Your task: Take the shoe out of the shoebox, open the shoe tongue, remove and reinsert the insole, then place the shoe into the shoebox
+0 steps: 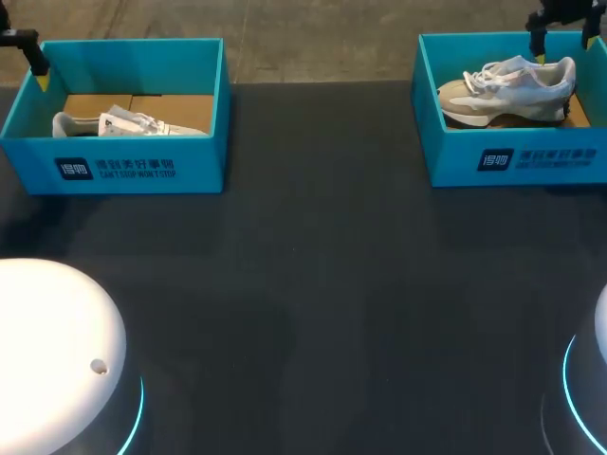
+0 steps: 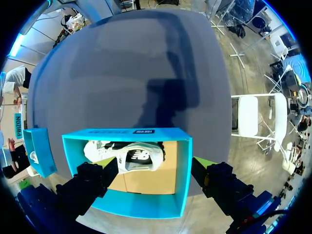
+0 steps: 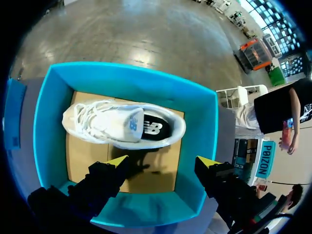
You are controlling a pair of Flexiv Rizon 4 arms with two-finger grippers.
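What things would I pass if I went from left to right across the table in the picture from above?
left shoebox with the left shoe inside → bare dark table → right shoebox with the right shoe inside

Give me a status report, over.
Left gripper open over left box, right gripper open over right box. Left shoe, right shoe inside. Nothing blocks them.

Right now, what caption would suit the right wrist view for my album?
Open right gripper hovering above a white shoe lying in its teal shoebox.
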